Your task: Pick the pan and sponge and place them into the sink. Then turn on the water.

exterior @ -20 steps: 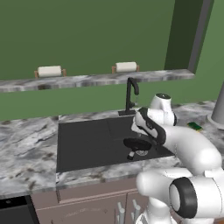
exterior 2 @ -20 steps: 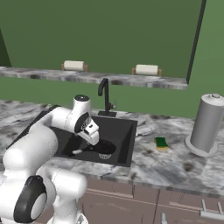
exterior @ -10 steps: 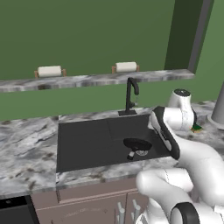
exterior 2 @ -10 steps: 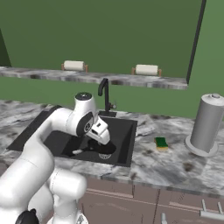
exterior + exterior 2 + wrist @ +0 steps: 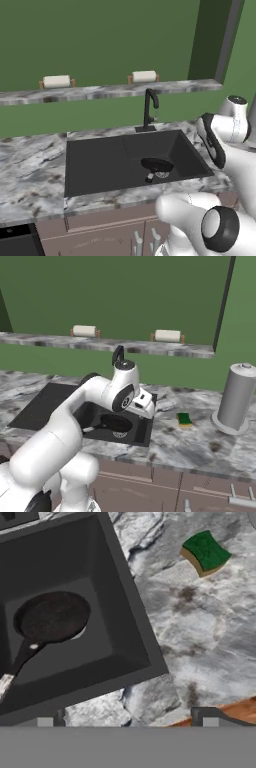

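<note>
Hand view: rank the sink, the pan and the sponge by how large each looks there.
1. sink, cut off at the picture's edges
2. pan, lying inside the sink
3. sponge, on the countertop; it lies farther from the camera, but the gap in apparent size is plain.

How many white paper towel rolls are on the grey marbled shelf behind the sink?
2. One white paper towel roll lies toward the shelf's left end; the other roll lies above the black faucet. Others may lie outside the pictures.
</note>
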### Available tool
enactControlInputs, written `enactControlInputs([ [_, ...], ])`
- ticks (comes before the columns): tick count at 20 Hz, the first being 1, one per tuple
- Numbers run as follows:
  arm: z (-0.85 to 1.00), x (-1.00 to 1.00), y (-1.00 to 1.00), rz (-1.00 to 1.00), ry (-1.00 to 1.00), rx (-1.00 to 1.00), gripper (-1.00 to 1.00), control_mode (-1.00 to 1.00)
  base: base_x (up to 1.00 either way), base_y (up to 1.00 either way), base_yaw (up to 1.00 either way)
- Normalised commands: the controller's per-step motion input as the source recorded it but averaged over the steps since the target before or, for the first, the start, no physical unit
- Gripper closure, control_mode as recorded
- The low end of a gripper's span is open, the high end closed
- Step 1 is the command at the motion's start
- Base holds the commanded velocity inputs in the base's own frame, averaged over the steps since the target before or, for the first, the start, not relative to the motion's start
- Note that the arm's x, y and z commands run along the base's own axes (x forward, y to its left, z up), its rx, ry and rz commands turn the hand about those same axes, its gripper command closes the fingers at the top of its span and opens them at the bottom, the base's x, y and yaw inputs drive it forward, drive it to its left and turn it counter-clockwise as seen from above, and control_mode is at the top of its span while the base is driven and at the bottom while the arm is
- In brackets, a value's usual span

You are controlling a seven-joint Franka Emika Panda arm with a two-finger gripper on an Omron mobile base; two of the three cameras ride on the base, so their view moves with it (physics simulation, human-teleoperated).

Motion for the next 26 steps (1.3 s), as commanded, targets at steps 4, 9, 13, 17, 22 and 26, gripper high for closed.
enactControlInputs([
  [4, 0.0, 0.38, -0.81, 0.15, 0.0, -0.03, -1.0, -1.0, 0.0, 0.0, 0.0],
  [9, 0.0, 0.49, -0.58, 0.12, 0.02, -0.02, -1.0, -1.0, 0.0, 0.0, 0.0],
  [13, -0.21, 0.64, -0.15, 0.08, 0.13, -0.09, -1.0, -1.0, 0.0, 0.0, 0.0],
  [17, -0.37, 0.36, -0.22, 0.12, 0.09, -0.1, -1.0, -1.0, 0.0, 0.0, 0.0],
  [22, -0.22, 0.06, -0.32, 0.12, 0.02, -0.1, -1.0, -1.0, 0.0, 0.0, 0.0],
  [26, -0.14, 0.02, -0.37, 0.12, 0.0, -0.08, -1.0, -1.0, 0.0, 0.0, 0.0],
])
